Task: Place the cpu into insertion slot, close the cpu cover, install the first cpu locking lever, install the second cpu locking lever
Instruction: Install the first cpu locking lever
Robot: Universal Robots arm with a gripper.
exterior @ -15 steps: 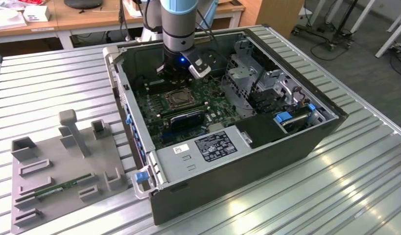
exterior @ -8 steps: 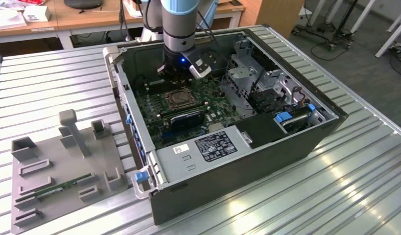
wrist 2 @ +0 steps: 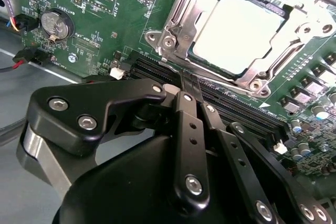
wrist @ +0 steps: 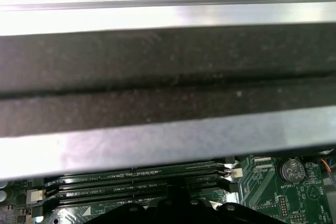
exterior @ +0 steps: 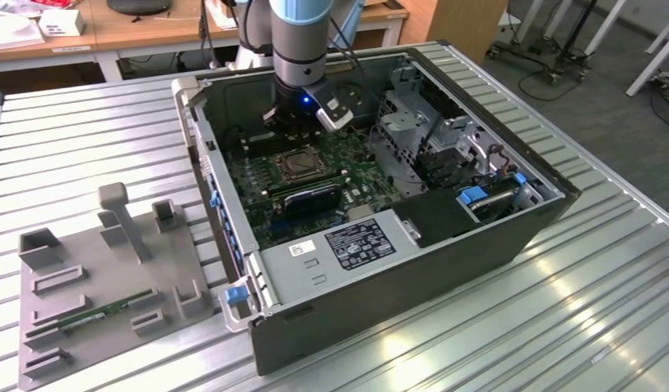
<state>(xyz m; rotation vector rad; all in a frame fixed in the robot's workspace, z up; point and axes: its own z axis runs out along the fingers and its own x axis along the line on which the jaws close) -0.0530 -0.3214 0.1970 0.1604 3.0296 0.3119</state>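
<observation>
Exterior view: my gripper hangs in the case beside the socket, tips lost in shadow. Second wrist view: jaws together, empty; cpu seated in the socket under its cover. First wrist view: a dark band I can't make out

The open black metal computer case lies on the silvery slatted metal table. Inside the case, the flat green motherboard lines the floor. On it the cpu, a small square silvery chip, sits in its socket, with the cpu cover, a thin silvery metal frame plate, around its edges. Long black memory slots run just beside the socket, under the black gripper. Outside the case, to the exterior view's left, a grey plastic fixture tray bears a long green memory stick.
</observation>
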